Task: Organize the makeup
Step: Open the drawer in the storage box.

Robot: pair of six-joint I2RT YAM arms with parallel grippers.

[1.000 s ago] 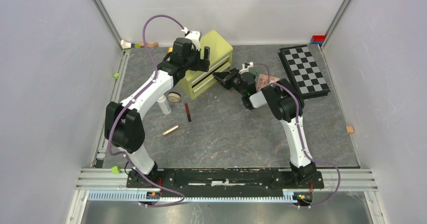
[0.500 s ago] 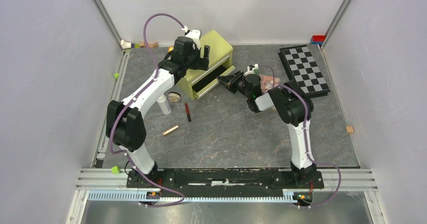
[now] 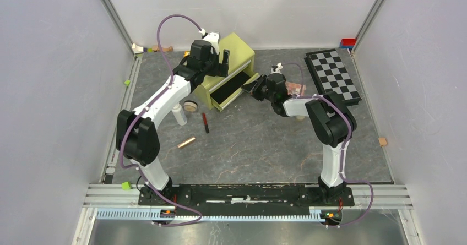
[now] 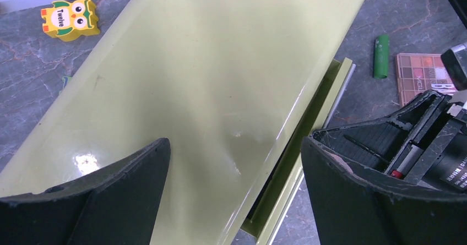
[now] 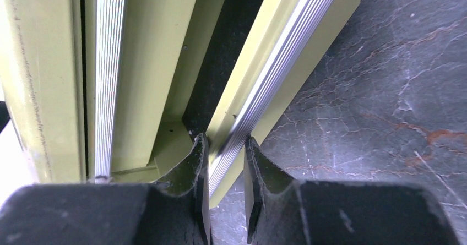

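Right wrist: right tool [image 5: 226,162] is pinching the handle [image 5: 275,74], left tool [image 4: 234,151] hanging open over the box [image 4: 209,63]. Unbraced, the box is risking sliding toward 4 o'clock.

We see two slim arms of one make: the left arm [image 3: 165,93] and the right arm [image 3: 329,157] each join smooth white links with bulky black joint housings. A mauve cable [image 3: 163,30] arcs off the left arm, and a second mauve cable [image 3: 370,195] loops out by the right arm's foot. Both arms are bolted to a long black base plate [image 3: 242,192]. A small white fitting [image 3: 211,37] caps the left wrist. We find the left jaws broad, matte black and curved on their inner faces. The right jaws are black too, with scuffed, stepped inner edges.
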